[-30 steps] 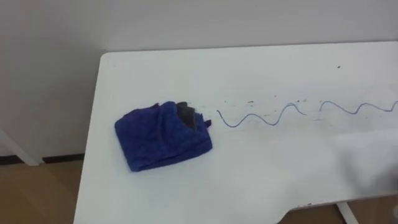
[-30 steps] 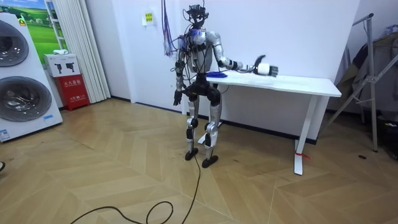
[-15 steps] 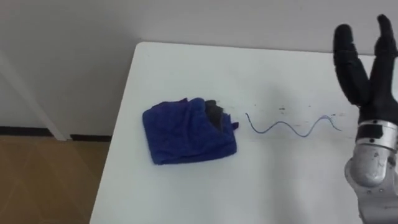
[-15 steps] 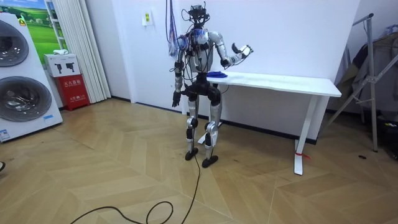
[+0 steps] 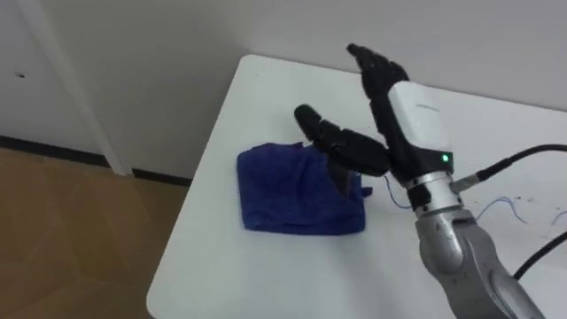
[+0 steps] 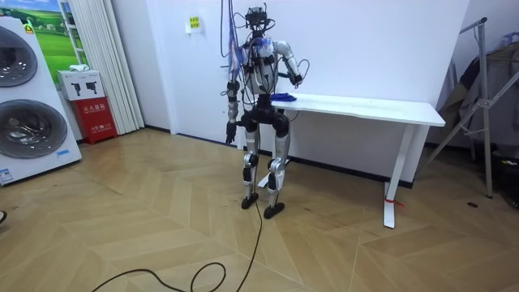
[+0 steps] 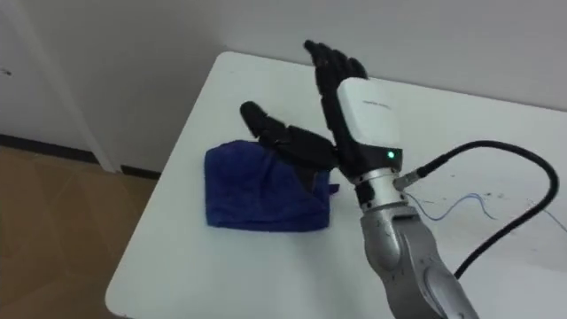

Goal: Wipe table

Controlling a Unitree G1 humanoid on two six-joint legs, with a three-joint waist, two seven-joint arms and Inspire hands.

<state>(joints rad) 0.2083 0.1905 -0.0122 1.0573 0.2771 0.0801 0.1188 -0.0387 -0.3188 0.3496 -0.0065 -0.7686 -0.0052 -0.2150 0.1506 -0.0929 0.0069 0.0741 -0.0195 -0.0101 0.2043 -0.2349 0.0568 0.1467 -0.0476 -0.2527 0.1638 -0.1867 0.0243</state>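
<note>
1. Task item. The blue cloth (image 5: 297, 190) lies crumpled in a rough square on the white table (image 5: 257, 275), near the table's left end. It has a soft pile and rumpled edges, and it is flat enough to sit low on the surface.

2. Hands. My right hand (image 5: 406, 124) is at 2 o'clock of the cloth, with its fingers straight and spread and nothing in its grasp. The thumb (image 5: 341, 146) crosses the cloth's upper right corner in the eye views, but it is above the cloth and does not touch it. A green lamp (image 5: 446, 159) is lit near the wrist. The left hand (image 6: 229, 130) hangs at the robot's side.

3. Markings. A thin blue wavy pen line (image 5: 500, 206) runs on the table at 3 o'clock of the cloth. A small yellow label (image 6: 195, 22) on the wall and the print on a red box (image 6: 92, 107) are too small to read.

4. Surroundings. Washing machines (image 6: 28, 105) stand at the room view's left and a metal stand (image 6: 478, 97) at its right. The robot stands at the table's end.
</note>
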